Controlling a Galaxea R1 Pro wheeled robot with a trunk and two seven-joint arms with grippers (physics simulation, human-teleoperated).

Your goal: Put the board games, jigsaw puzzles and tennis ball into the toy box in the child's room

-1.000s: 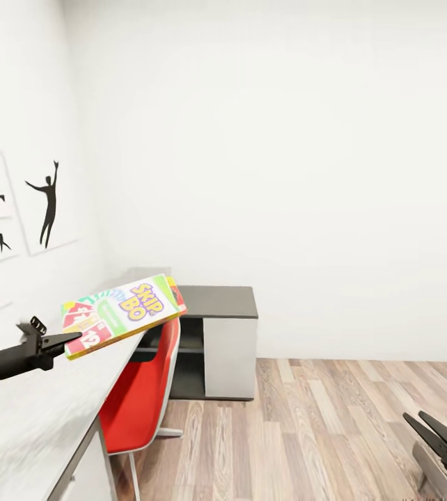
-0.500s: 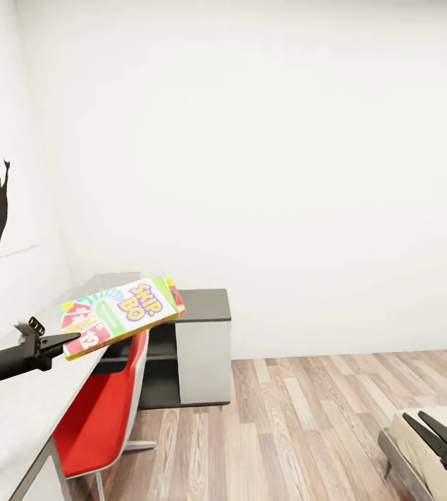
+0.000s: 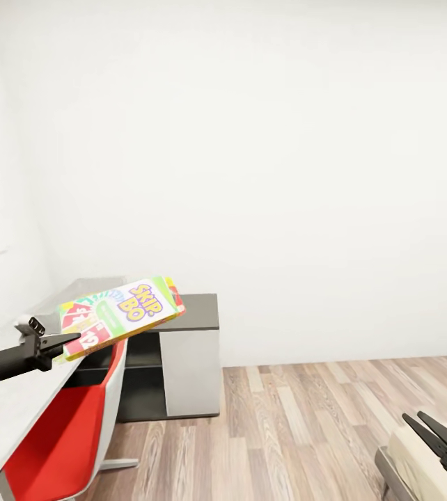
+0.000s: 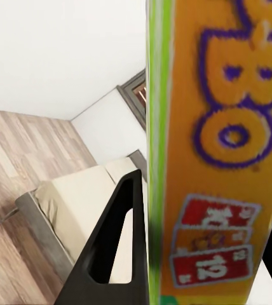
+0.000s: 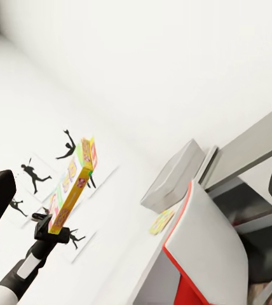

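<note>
The SKIP-BO board game [image 3: 121, 314] is held in the air by the left gripper [image 3: 62, 343], whose two fingers are closed on the near short edge of the box, one finger on each face. From the gripper the box extends forward and a little upward, its printed lid facing up, above the near edge of the table [image 3: 11, 396]. In the left wrist view one black finger [image 4: 114, 244] lies flat against the green side of the box [image 4: 215, 152], and the bed [image 4: 79, 203] is seen beyond it, on the wood floor. Below the held box stands a red chair [image 3: 67, 435], and just past the far end of the box is a dark grey cabinet [image 3: 182, 351] against the white wall. In the right wrist view the toy box [image 5: 174, 176] rests on the table, with a jigsaw puzzle [image 5: 161, 221] lying flat near it. The right gripper [image 3: 436, 442] is low above the corner of the bed [image 3: 425, 466], its fingers spread apart and holding nothing.
</note>
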